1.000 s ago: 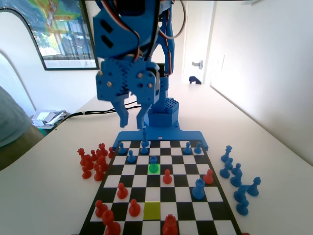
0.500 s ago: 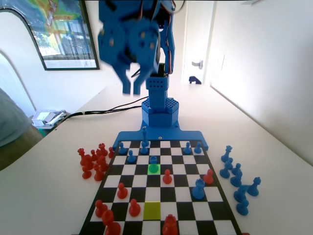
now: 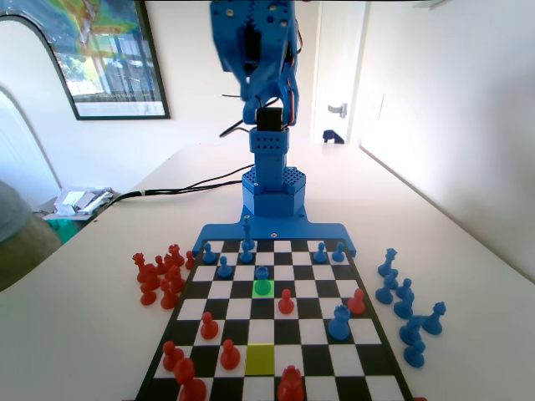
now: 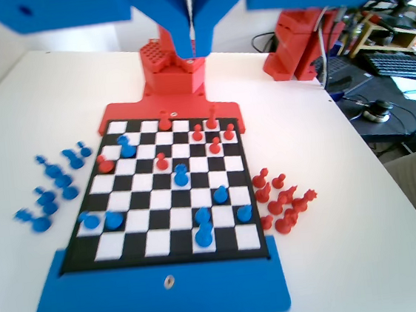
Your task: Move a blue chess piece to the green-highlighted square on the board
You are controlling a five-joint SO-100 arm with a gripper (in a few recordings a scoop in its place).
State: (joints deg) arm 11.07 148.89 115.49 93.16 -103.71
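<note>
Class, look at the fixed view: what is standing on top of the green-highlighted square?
The blue chess piece stands on the green-highlighted square. Its base covers the square's middle; green shows around it.

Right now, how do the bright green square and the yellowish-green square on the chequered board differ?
The bright green square has a small blue plastic chess piece standing on it; the yellowish-green square is bare. In the fixed view the green one lies farther up the black-and-white chequered board, nearer the blue arm; the yellowish one lies close to the near edge. Both match the other squares in size and share one column.
</note>
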